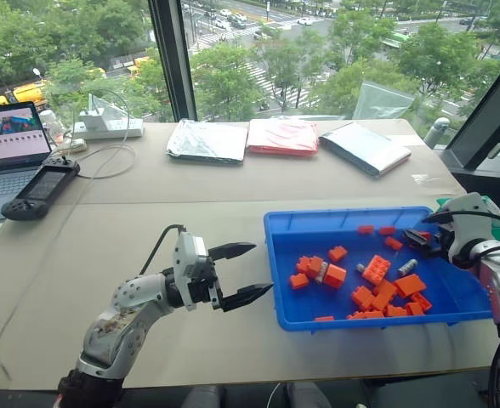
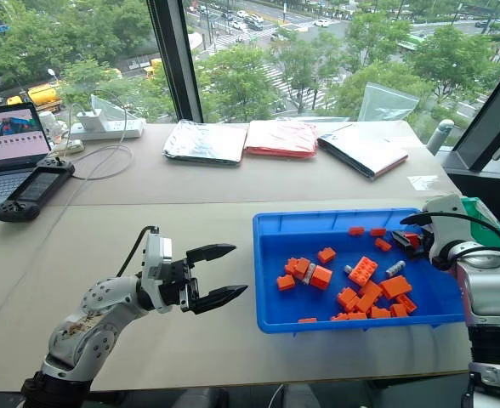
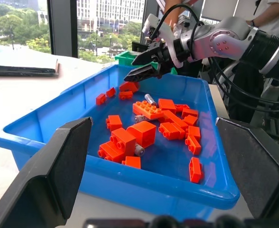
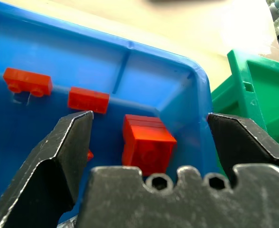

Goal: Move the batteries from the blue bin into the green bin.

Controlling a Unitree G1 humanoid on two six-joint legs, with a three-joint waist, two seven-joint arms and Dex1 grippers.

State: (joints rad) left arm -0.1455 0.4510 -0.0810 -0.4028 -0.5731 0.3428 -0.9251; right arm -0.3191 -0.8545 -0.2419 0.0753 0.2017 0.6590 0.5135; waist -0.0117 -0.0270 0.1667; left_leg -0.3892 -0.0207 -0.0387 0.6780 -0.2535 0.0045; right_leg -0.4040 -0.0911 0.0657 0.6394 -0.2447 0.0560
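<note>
The right pincer [image 4: 146,142] is seen wide open and empty, poised over the far right corner of the blue bin [image 1: 277,255]. Directly between its fingers [image 4: 68,142] an orange brick [image 4: 146,142] is seen lying on the bin floor, with two more bricks [image 4: 88,99] beyond it near the far wall. Just to the right of this pincer, past the blue wall, the green bin [image 4: 258,80] is set; whether the two bins touch cannot be told.

The left pincer [image 1: 243,272] is held open and empty above the desk [image 1: 148,229], just off the near left side of the blue bin, pointing toward it. Ahead of it, across the bin, a heap of orange bricks [image 1: 377,280] is spread. Among them the batteries are found: one battery [image 1: 406,267] lies near the right pincer, just short of it and toward the bin's middle, and another grey cylinder [image 3: 138,150] is wedged against the bricks nearest the left pincer. Both remain in the blue bin.
</note>
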